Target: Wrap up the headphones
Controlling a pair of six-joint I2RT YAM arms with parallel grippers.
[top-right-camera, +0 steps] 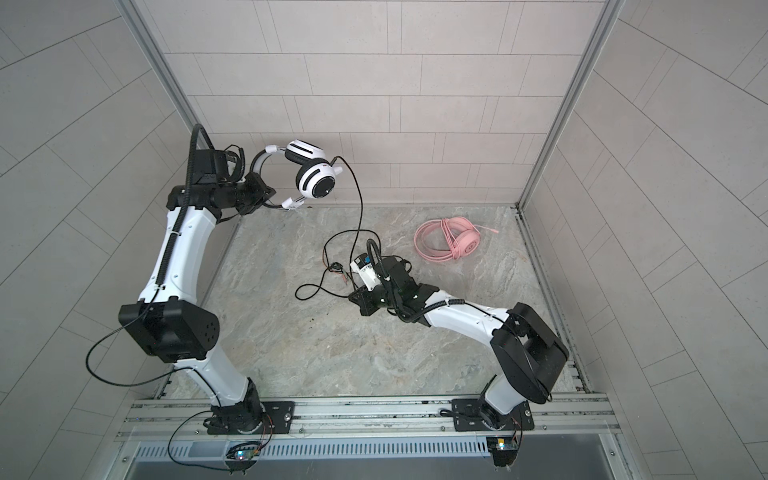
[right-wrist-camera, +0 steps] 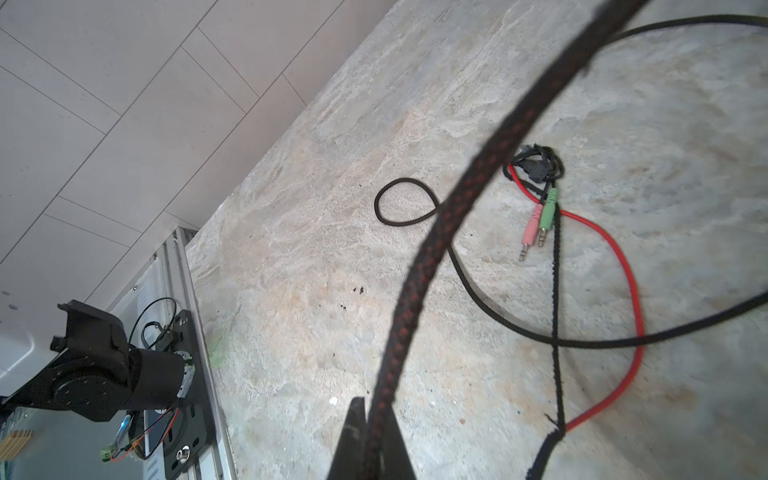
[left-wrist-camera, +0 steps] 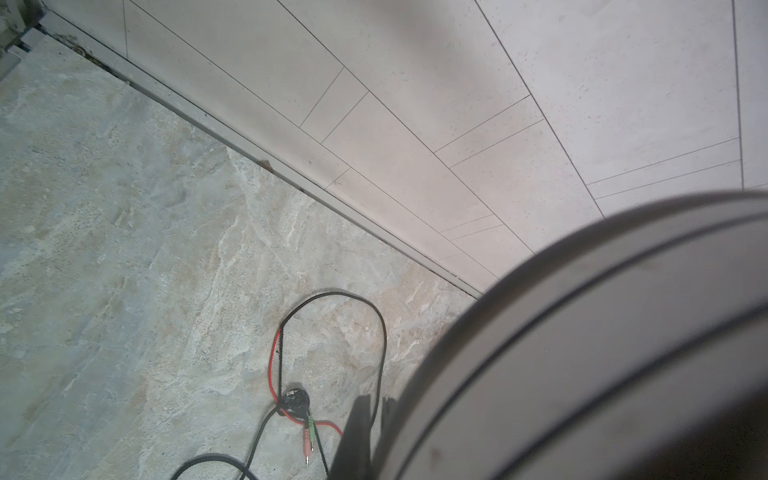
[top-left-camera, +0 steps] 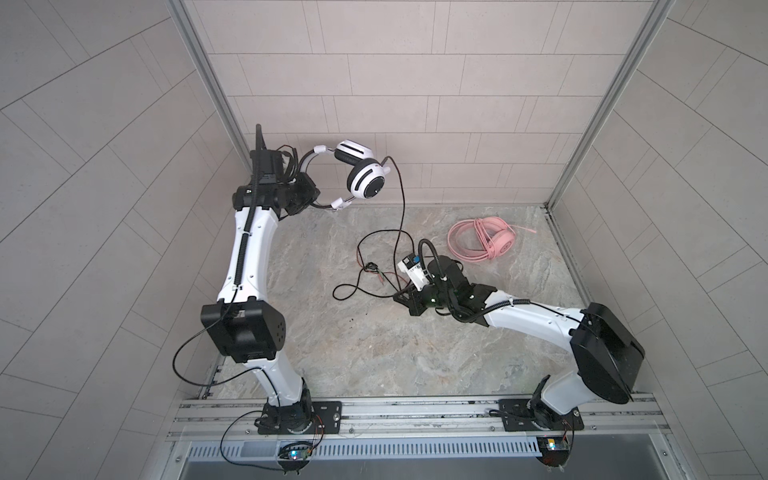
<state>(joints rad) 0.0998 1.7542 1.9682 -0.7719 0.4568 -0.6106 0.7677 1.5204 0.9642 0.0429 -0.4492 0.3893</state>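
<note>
Up in the air at the back left, clear of the table (top-left-camera: 374, 365): white-and-black headset (top-left-camera: 365, 185), clamped at the headband (left-wrist-camera: 582, 353) by the left gripper (top-left-camera: 306, 194), jaws closed on the band. Earcups round and glossy, side by side, turned toward the middle of the scene. In the left wrist view, only a broad, blurred grey arc with two dark lines along it, too close for detail. Beside it, a dark sliver of finger (left-wrist-camera: 357, 436).

From the nearer earcup, a black cable (top-left-camera: 402, 208): down into the right gripper (top-left-camera: 405, 300), low over mid-table and pinched tight on it, then on to loose loops on the table. Seen from the right wrist, wedged between two dark fingers (right-wrist-camera: 353, 436). Braided sheath, black flecked with red. Fingertips hard to make out from above.

Flat on the table by the loops: a knotted bundle, a thin red wire (right-wrist-camera: 623, 270), and pink and green plugs (right-wrist-camera: 536, 220) with bare metal tips.

At the back right, well apart from both arms: pink headset (top-left-camera: 503, 247), lying flat, its thin pink cable in flat rings. Around the band or merely beside it, impossible to tell. One end trailing toward the right wall.

Table marbled grey-beige, matte, stone-like.
</note>
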